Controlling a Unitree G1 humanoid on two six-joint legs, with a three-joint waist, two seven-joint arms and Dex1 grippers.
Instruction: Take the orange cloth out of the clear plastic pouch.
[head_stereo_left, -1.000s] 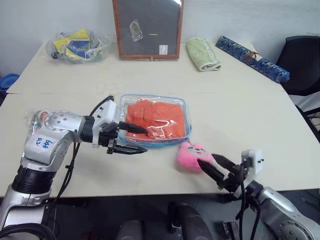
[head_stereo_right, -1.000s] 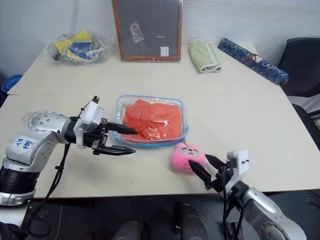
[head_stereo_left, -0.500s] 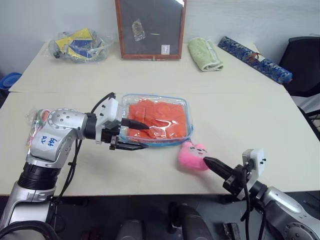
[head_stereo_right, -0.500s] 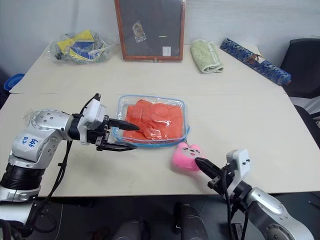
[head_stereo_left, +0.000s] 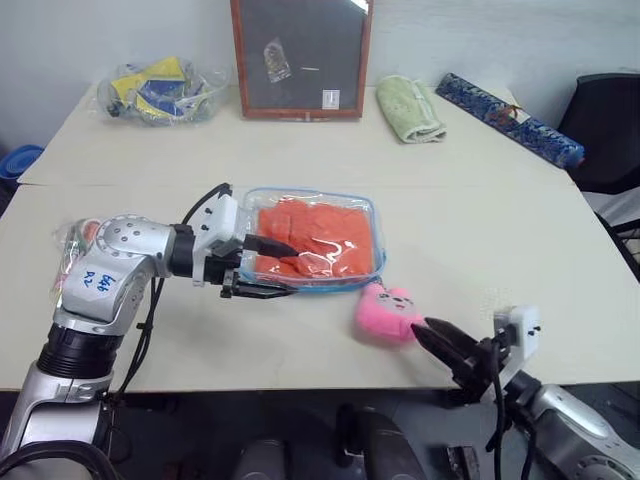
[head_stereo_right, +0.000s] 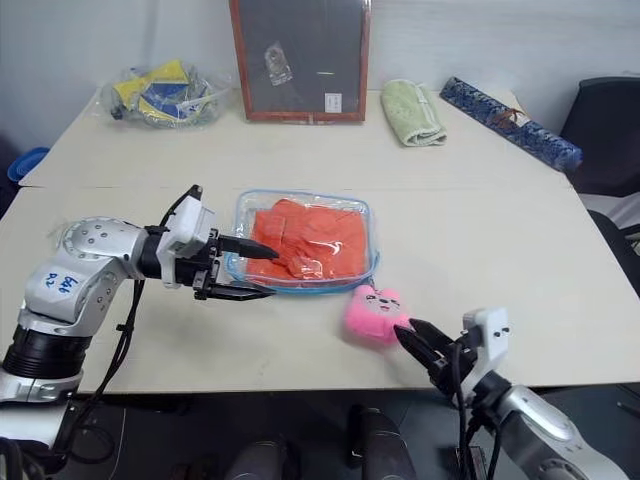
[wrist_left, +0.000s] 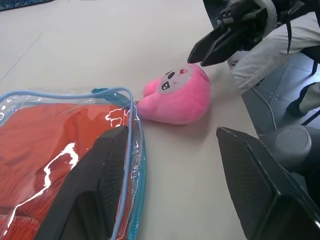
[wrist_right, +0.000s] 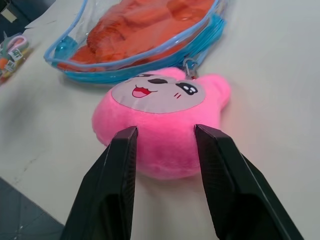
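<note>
The clear plastic pouch (head_stereo_left: 378, 236) with light blue edging lies flat in the middle of the table, and the orange cloth (head_stereo_left: 318, 232) sits folded inside it. A pink plush charm (head_stereo_left: 385, 312) hangs off its near right corner. My left gripper (head_stereo_left: 268, 268) is open at the pouch's near left end: one finger (wrist_left: 95, 180) lies over the pouch's edge, the other stands off it above the bare table. My right gripper (wrist_right: 165, 132) is open just short of the charm, its fingertips apart and pointing at the plush without pinching it.
A framed dark board (head_stereo_left: 300, 55) leans at the back wall, a clear bag of yellow and blue items (head_stereo_left: 155, 88) to its left, a pale green towel (head_stereo_left: 407, 108) and a blue patterned roll (head_stereo_left: 505, 117) to its right. A black chair (head_stereo_left: 610, 125) stands far right.
The right gripper's fingers closed half a second ago and now stand apart again, a little farther back from the charm. The left gripper has stayed at the pouch.
</note>
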